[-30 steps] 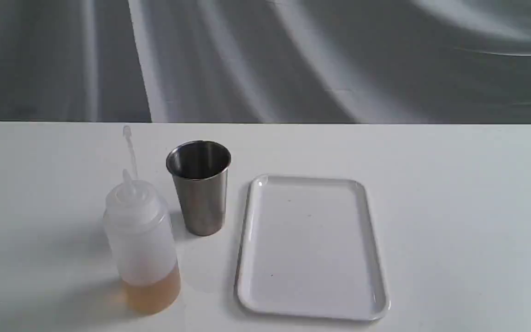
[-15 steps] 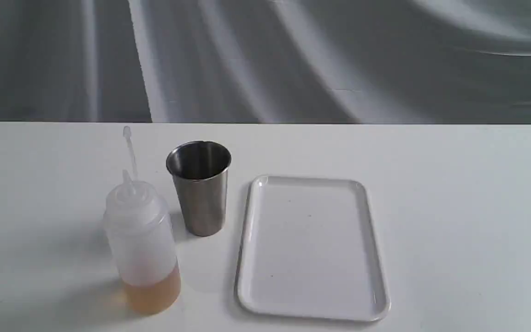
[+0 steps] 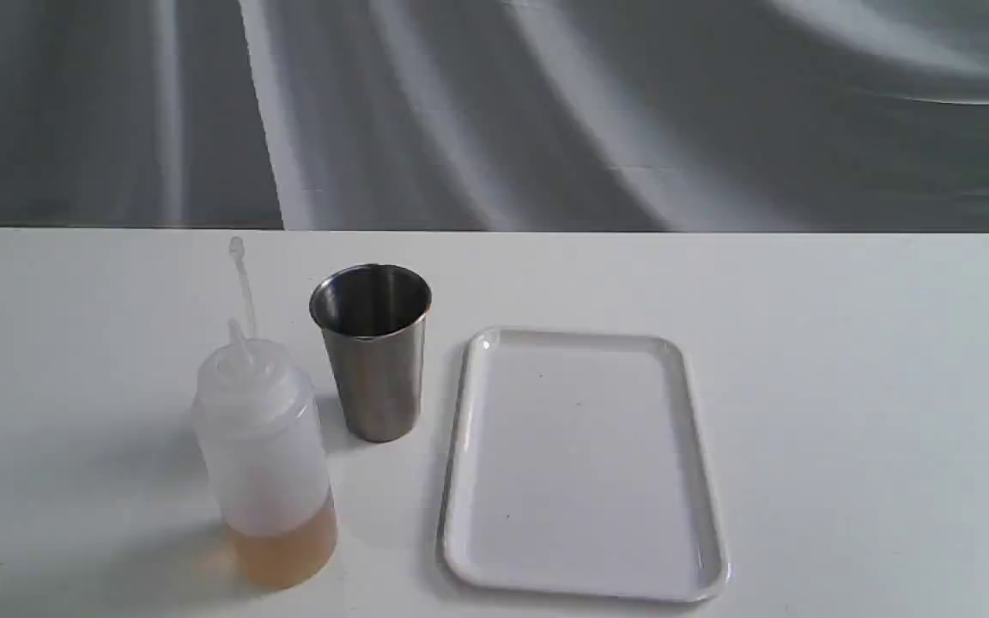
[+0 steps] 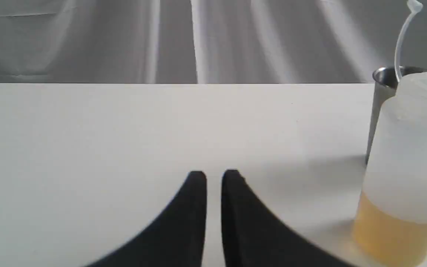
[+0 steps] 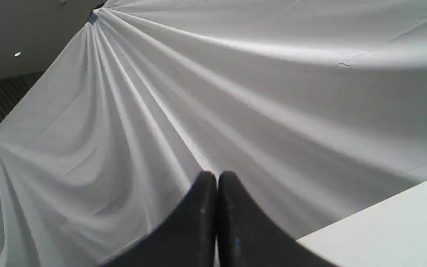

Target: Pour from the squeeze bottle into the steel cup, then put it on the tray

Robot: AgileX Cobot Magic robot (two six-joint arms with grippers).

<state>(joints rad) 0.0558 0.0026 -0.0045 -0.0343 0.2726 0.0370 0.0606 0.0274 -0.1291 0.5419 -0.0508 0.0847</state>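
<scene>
The squeeze bottle (image 3: 263, 455) stands upright at the front left of the table, with amber liquid in its bottom part and its cap strap sticking up. Just behind and to its right stands the steel cup (image 3: 374, 360), upright and apart from the bottle. To the right of both lies the tray (image 3: 580, 463), with nothing on it. Neither gripper shows in the exterior view. In the left wrist view my left gripper (image 4: 214, 174) hovers low over the table, its fingers nearly together and holding nothing; the bottle (image 4: 406, 148) and cup (image 4: 382, 89) stand off to one side. My right gripper (image 5: 217, 176) is shut, pointing at the backdrop.
A white table (image 3: 846, 386) carries everything, and its far edge meets a draped grey cloth backdrop (image 3: 546, 112). A corner of the table (image 5: 391, 226) shows in the right wrist view.
</scene>
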